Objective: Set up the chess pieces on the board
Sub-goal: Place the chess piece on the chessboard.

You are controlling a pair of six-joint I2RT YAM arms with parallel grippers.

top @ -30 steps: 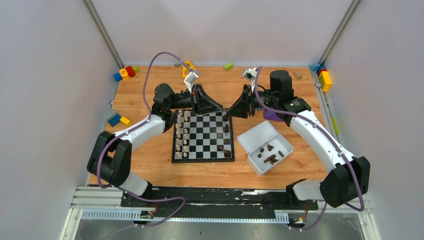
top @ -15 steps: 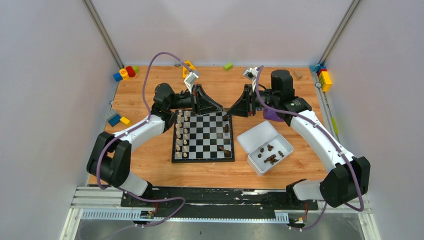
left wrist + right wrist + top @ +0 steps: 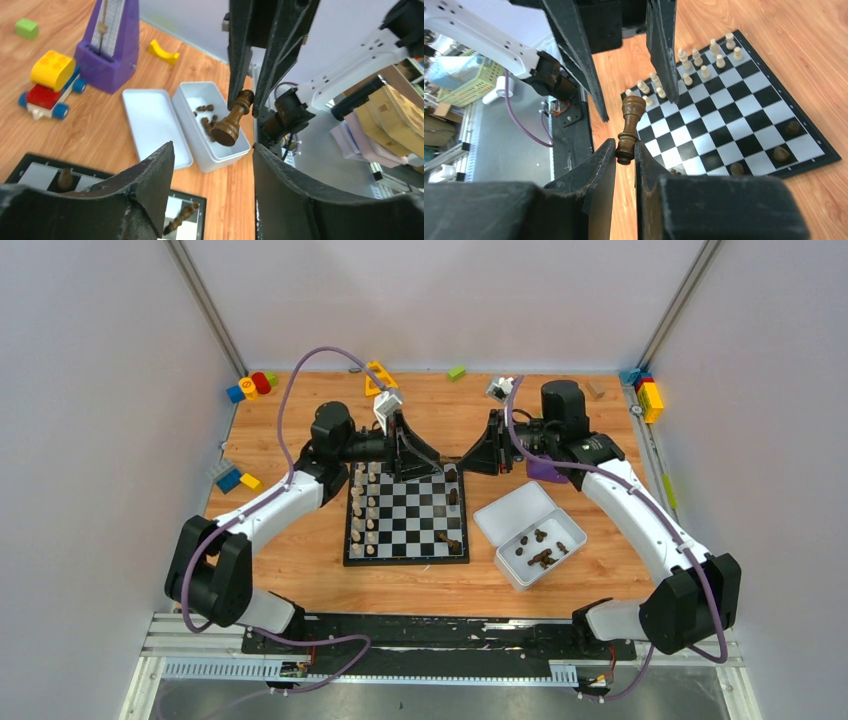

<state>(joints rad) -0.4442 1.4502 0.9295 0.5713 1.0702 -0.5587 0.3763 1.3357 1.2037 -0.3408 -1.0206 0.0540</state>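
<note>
Above the far right corner of the board my two grippers face each other tip to tip. My right gripper is shut on the narrow end of a dark brown chess piece, which sticks out toward the left arm. My left gripper is open, its fingers standing either side of that piece without touching it. Cream pieces fill the board's two left columns. A few dark pieces sit on its right side, one lying down.
A white tray right of the board holds several dark pieces, its lid lying open beside it. A purple metronome stands behind it. Toy blocks lie along the far and left table edges.
The right gripper closed on the dark piece. The left gripper, shut on it before, has opened and let go, and the left arm has shifted a little.
</note>
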